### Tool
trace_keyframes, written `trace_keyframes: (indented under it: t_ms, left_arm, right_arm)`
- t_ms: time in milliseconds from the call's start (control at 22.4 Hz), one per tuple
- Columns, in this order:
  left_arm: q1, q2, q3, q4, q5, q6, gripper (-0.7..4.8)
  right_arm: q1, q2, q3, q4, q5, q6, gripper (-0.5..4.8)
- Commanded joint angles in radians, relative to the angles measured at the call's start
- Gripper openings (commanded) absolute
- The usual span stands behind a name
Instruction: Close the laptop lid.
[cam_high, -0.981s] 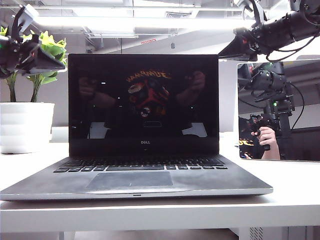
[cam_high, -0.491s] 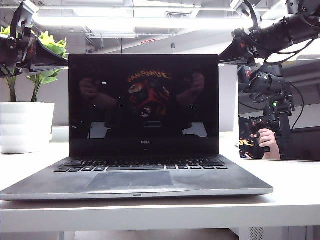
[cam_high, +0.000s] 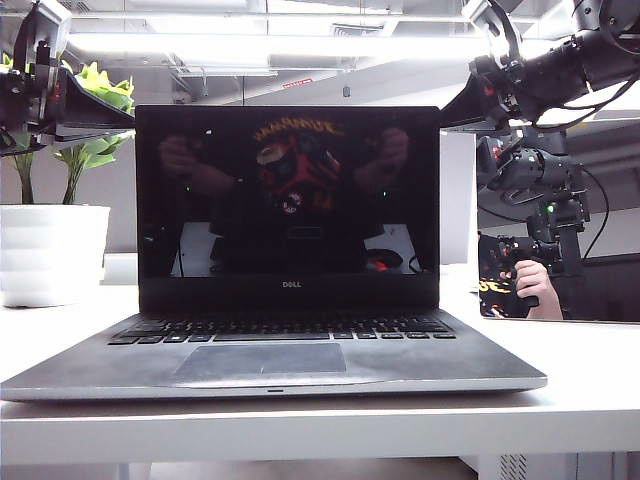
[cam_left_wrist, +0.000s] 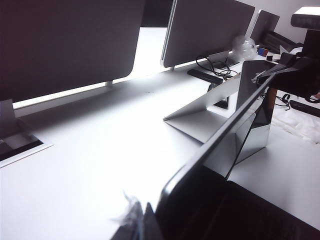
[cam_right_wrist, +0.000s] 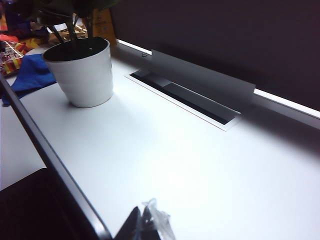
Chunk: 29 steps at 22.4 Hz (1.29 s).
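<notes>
White desk (cam_high: 580, 370), lid (cam_high: 288, 200) upright at centre. Left claw (cam_high: 95, 112) and right claw (cam_high: 465, 108) behind its top corners, likely to push it shut; both closed, holding nothing.

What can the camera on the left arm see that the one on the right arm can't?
Only the left wrist view shows the mirror panel's folded stand, a monitor's back and the right gripper at the lid's far corner. Only the right wrist view shows the white plant pot and a cable slot. Both share the laptop lid top edge and white table.
</notes>
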Motion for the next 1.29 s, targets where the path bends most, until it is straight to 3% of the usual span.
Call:
trace_keyframes:
  t_ms: [45,312,580,892,1026,1293]
  left_arm:
    - [-0.006,-0.004,0.004,0.010,0.087,-0.032,-0.05]
    - [-0.006,-0.005,0.004,0.045,0.194,-0.139,-0.05]
    - [-0.006,-0.005,0.004,0.046,0.245,-0.192,-0.05]
    - [-0.006,-0.005,0.004,0.046,0.386,-0.304,-0.05]
    - [-0.007,-0.005,0.004,0.034,0.391,-0.319,-0.05]
    - [-0.007,-0.005,0.003,0.031,0.460,-0.457,-0.05]
  right_arm:
    - [0.004,-0.005,0.003,-0.006,-0.060,-0.002,-0.01]
    - [0.004,-0.006,0.003,-0.037,-0.115,-0.001,-0.01]
    - [0.004,-0.006,0.003,-0.048,-0.198,0.029,-0.01]
    - [0.004,-0.006,0.003,-0.126,-0.264,0.028,-0.01]
    - [0.005,-0.006,0.003,-0.175,-0.271,0.028,-0.01]
    - [0.010,-0.006,0.003,-0.280,-0.336,0.028,-0.01]
